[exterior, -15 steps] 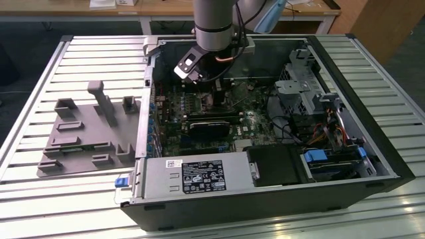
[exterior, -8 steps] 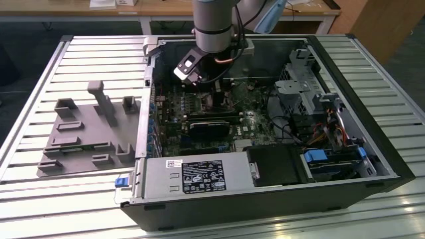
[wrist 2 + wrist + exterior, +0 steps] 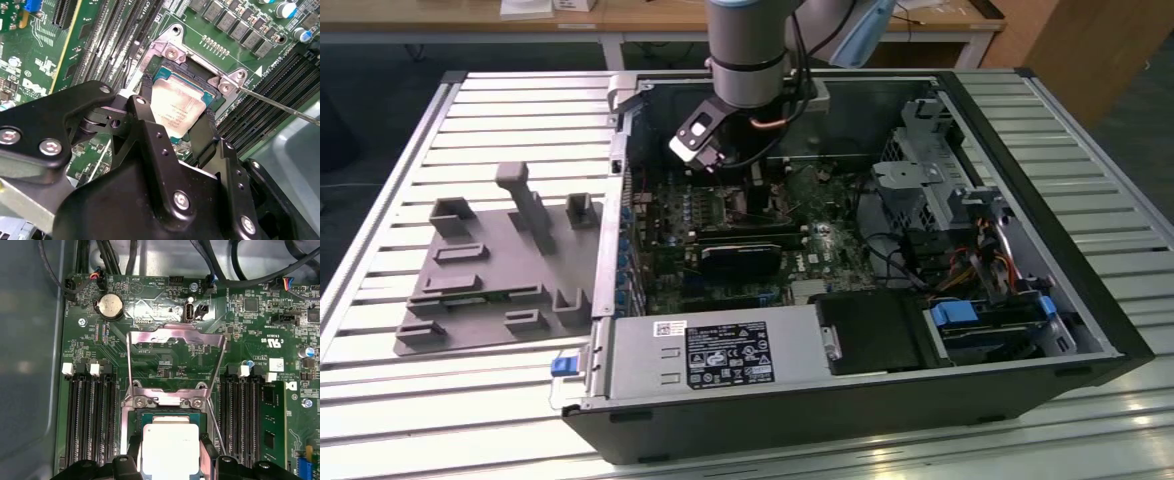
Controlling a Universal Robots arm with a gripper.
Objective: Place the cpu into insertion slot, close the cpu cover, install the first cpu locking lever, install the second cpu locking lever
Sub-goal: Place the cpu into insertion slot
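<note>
Fingers: the fingers [image 3: 202, 140] are straddling the cpu [image 3: 177, 107] and seem to be pressing on two opposite edges, narrowed to its width, so the chip is going in level.
Cpu: it is lying flat, metal top up, within the slot [image 3: 150, 85], with its teal border showing along the far edge; whether it is fully seated, I cannot tell.
Cover: the cover [image 3: 175, 335] is lying swung back on its hinge beyond the slot, leaving the opening free for the chip.
Levers: two thin levers [image 3: 129, 370] are standing released along the cover's sides (nothing is clamping yet).
Memory slots: long black memory slots [image 3: 90, 425] are flanking the socket on both sides.
Arm: the arm [image 3: 750, 50] is reaching down into the open case [image 3: 1067, 300].
Tabletop: the case is lying on a slatted tabletop [image 3: 400, 150], beside a grey fixture [image 3: 494, 270].
Writing: print is showing on the cpu top, the board and a white sticker [image 3: 727, 352]; I am leaving it unread.
</note>
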